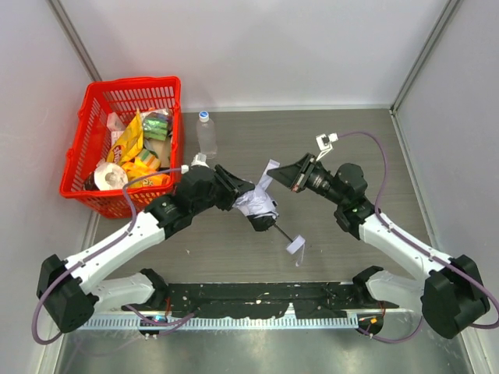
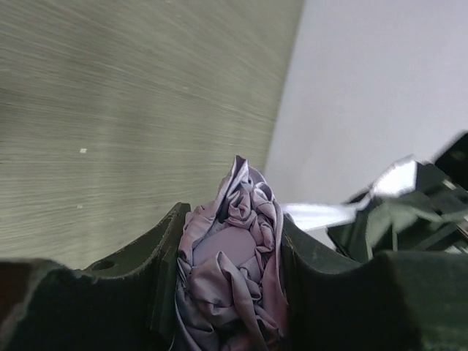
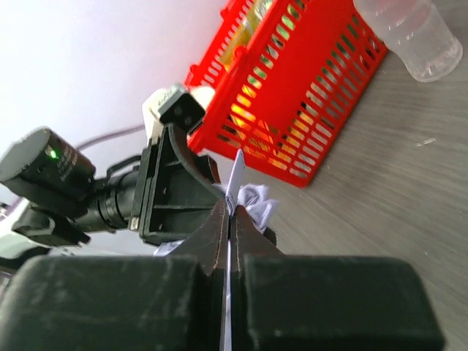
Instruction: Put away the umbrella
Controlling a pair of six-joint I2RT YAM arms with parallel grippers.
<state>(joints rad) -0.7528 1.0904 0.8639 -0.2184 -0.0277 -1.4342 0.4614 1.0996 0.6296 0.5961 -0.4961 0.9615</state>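
Left claw [image 1: 237, 194] clamps the bunched umbrella [image 1: 260, 207] between its fingers, while right claw [image 1: 274, 181] pinches shut on the strap [image 1: 272, 167].

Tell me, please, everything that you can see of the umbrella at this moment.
The umbrella is a folded compact one: a crumpled bundle of pale lavender fabric, with a thin black shaft poking out toward the near right and a small pale tab at its end. It sits tilted over the middle of the table; it is held up clear of it. The left gripper clamps the fabric bundle; the right gripper is shut on a thin pale strip of it.
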